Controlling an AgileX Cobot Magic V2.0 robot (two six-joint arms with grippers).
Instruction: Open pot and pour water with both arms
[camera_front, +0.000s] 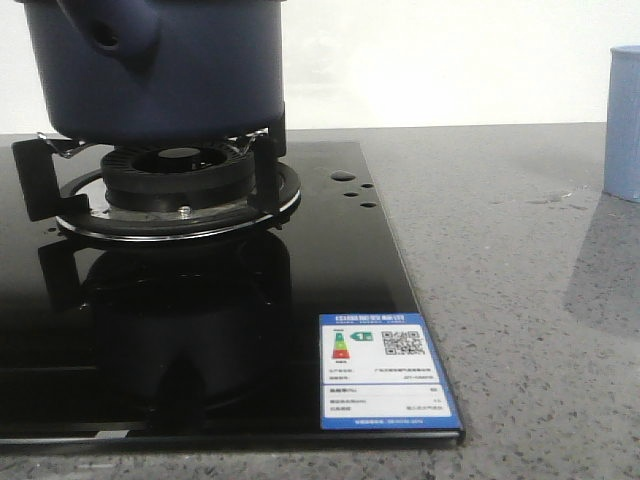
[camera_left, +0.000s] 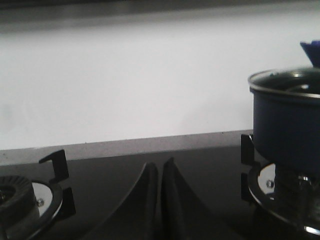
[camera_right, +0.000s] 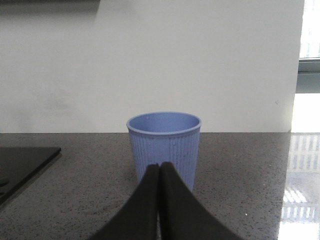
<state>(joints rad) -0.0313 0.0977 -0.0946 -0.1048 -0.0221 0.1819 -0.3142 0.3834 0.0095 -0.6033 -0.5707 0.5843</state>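
here, the pot sits on the burner grate at the upper left of the front frame, its glass lid on. both grippers are closed and hold nothing: the left gripper low over the black hob, the right gripper before the pale blue cup on the grey counter.

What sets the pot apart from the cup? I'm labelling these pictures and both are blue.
The pot is dark navy; the cup is pale blue. The pot sits raised on the burner's supports, while the cup stands on the grey counter. The pot has a glass lid and a stub handle; the cup is open, ribbed and handleless. Both are round and upright.
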